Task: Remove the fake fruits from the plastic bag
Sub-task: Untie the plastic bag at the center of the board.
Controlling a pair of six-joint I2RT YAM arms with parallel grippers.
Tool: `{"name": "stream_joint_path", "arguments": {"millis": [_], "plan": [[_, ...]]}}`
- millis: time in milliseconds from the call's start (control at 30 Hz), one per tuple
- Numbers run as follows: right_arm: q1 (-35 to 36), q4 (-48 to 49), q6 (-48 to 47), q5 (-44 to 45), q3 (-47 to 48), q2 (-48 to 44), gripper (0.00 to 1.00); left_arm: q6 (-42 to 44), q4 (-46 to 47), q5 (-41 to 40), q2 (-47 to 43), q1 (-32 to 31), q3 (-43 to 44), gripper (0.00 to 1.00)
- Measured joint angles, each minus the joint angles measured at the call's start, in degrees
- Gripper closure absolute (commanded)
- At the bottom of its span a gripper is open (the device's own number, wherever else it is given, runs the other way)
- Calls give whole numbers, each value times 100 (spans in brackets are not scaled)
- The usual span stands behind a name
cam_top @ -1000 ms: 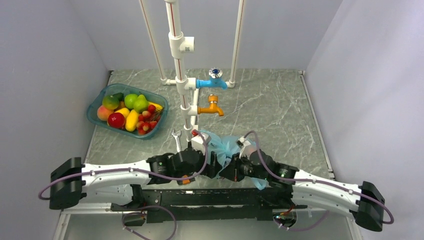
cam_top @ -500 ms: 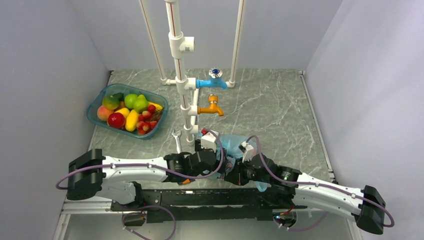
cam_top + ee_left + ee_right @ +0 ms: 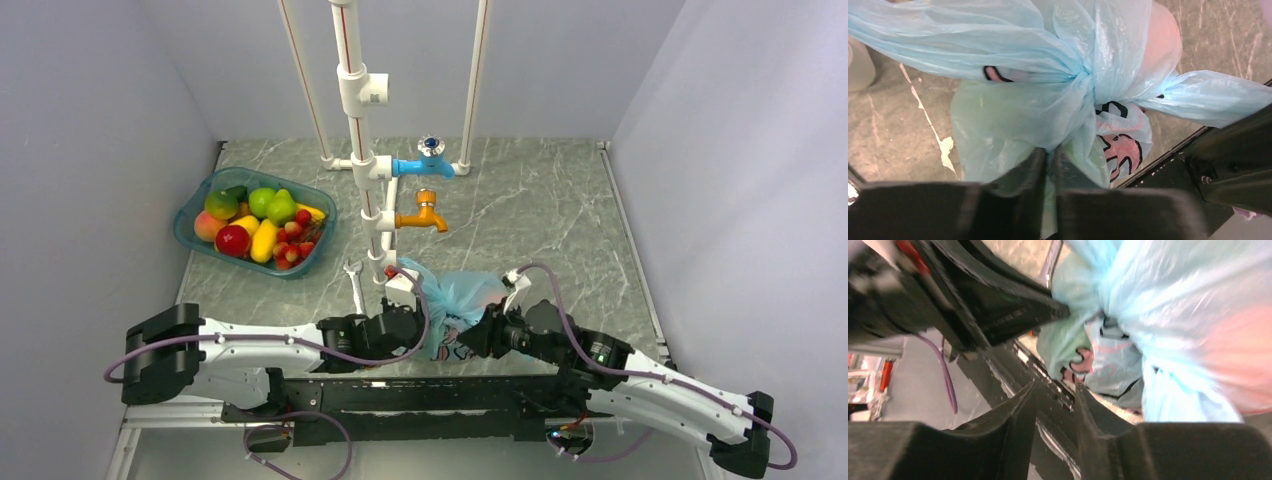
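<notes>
The plastic bag [image 3: 455, 300], light blue with dark cartoon print, lies knotted near the table's front edge between my two grippers. The fake fruits are inside it. An orange one [image 3: 1162, 42] and a green one [image 3: 993, 130] show only as colour through the film. My left gripper [image 3: 1050, 150] is shut on a fold of the bag just below the knot [image 3: 1083, 82]. In the top view the left gripper [image 3: 428, 322] touches the bag's left side. My right gripper [image 3: 1055, 387] stands open with nothing between its fingers, just short of the bag [image 3: 1168, 315].
A teal basket [image 3: 190, 238] of other fruits stands at the back left. A white pipe stand with a blue tap [image 3: 425, 165] and an orange tap [image 3: 420, 218] rises behind the bag. A small wrench [image 3: 353, 280] lies left of the stand. The black front rail [image 3: 400, 395] runs just below the bag.
The left gripper has closed onto the bag below the knot. The right gripper has opened, let go and drawn back to the right, and more of the bag shows between the arms.
</notes>
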Motion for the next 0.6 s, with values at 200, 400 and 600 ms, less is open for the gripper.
{"name": "stream_joint_path", "arguments": {"millis": [200, 400, 600], "plan": [[0, -354, -481, 826, 1191, 752, 25, -149, 498, 195, -31, -42, -295, 100], [0, -374, -828, 1226, 1558, 1515, 25, -251, 782, 304, -92, -269, -387, 100], [0, -302, -782, 1587, 1443, 1731, 27, -310, 833, 304, -286, -415, -428, 100]]}}
